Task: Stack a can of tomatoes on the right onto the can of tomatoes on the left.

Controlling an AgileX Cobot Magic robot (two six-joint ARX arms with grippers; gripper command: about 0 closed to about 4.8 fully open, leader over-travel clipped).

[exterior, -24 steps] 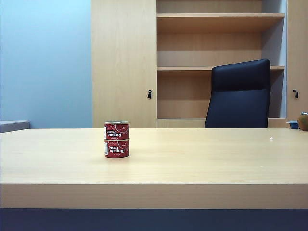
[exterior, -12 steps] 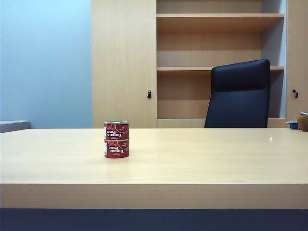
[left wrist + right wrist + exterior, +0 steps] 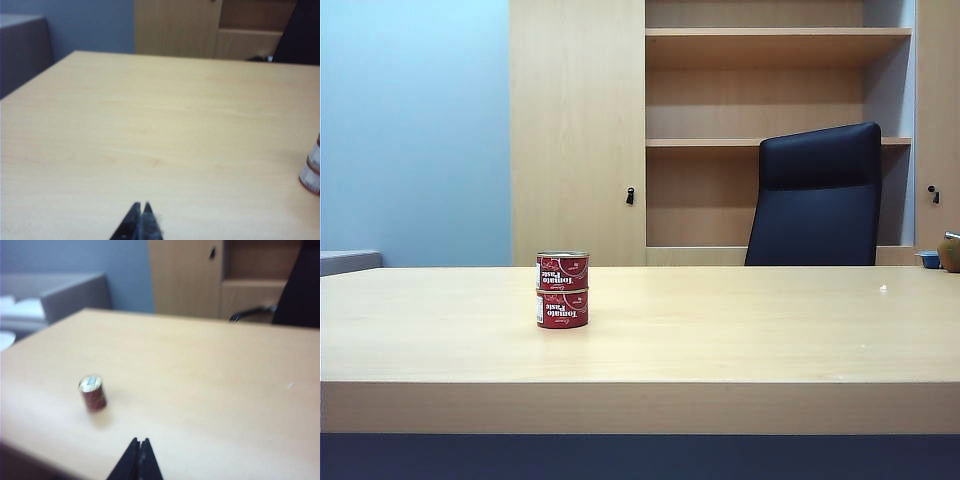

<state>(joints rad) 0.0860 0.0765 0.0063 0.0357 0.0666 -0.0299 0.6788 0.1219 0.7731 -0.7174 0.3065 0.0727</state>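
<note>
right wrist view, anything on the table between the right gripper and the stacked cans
Nothing: in the right wrist view only bare light wooden tabletop lies between the shut right gripper and the two stacked red tomato paste cans.

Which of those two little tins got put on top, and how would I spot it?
On the long pale wooden table, left of the black office chair, stands a stack of two. The upper red tomato-paste tin sits squarely on its twin, showing its silver rim.

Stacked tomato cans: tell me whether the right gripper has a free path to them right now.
Probably yes. The right gripper, shut and empty, sits back from the stacked tomato cans, with only bare table between them. The left gripper, also shut, stays off to the side.
</note>
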